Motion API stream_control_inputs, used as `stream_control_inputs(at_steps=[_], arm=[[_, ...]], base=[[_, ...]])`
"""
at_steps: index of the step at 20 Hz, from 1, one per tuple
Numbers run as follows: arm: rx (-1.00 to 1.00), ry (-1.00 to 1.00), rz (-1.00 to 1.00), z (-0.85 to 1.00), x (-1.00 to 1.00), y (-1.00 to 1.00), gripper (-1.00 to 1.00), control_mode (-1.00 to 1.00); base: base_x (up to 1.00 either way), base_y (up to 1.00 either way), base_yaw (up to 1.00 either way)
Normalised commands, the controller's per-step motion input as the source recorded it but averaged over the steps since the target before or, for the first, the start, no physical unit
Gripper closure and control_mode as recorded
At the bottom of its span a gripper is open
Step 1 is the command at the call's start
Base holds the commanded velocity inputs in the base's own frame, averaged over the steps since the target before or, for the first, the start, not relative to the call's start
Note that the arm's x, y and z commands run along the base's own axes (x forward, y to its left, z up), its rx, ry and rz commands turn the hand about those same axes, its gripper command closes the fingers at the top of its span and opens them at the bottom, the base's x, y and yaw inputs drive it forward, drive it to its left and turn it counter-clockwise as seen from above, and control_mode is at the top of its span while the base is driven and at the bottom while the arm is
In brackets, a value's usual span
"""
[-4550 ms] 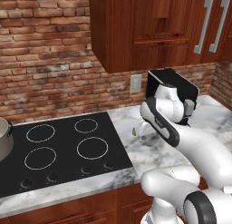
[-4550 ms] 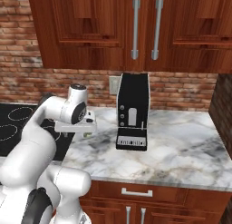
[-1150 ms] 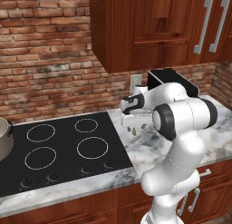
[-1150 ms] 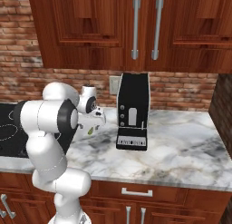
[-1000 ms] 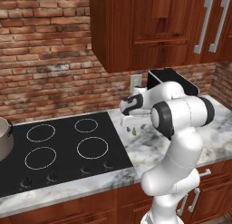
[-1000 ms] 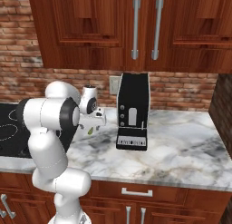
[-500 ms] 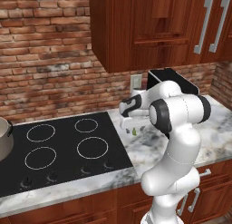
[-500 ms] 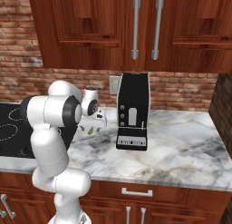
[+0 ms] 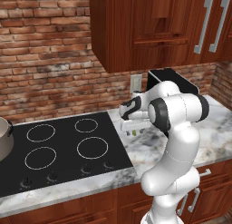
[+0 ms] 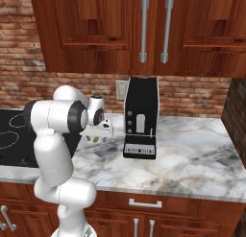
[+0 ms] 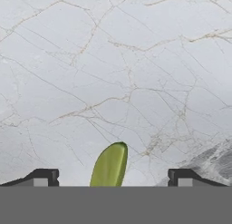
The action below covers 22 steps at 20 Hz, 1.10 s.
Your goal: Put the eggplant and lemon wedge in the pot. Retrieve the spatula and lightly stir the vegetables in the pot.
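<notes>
Lemon wedge about to be picked up from the counter beside the cooktop.

The gripper is held low over the marble counter with its fingers spread wide and nothing between them gripped; the lemon wedge is seen lying on the counter midway between the two fingertips. The pickup of the wedge is judged to be the step in hand; a final descent and a closing of the fingers on it are called for next, then a carry across the cooktop to the pot at the cooktop's far left edge. The wedge's centring between the fingers is given by the hand view, whereas the pot and the coffee machine near the counter's back edge are given by the base views.
</notes>
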Motion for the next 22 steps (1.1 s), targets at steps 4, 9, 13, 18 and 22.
stream_control_inputs(at_steps=[4, 9, 13, 18, 22], arm=[[0.00, 0.00, 0.00, 0.00, 0.00, 0.00, -1.00, -1.00], [0.00, 0.00, 0.00, 0.00, 0.00, 0.00, 1.00, -1.00], [0.00, 0.00, 0.00, 0.00, 0.00, 0.00, 1.00, -1.00], [0.00, 0.00, 0.00, -0.01, 0.00, 0.00, 1.00, -1.00], [0.00, -0.10, -0.01, -0.02, -0.12, -0.11, 1.00, -1.00]], base=[[0.00, 0.00, 0.00], [0.00, 0.00, 0.00], [0.00, 0.00, 0.00], [0.00, 0.00, 0.00], [0.00, 0.00, 0.00]])
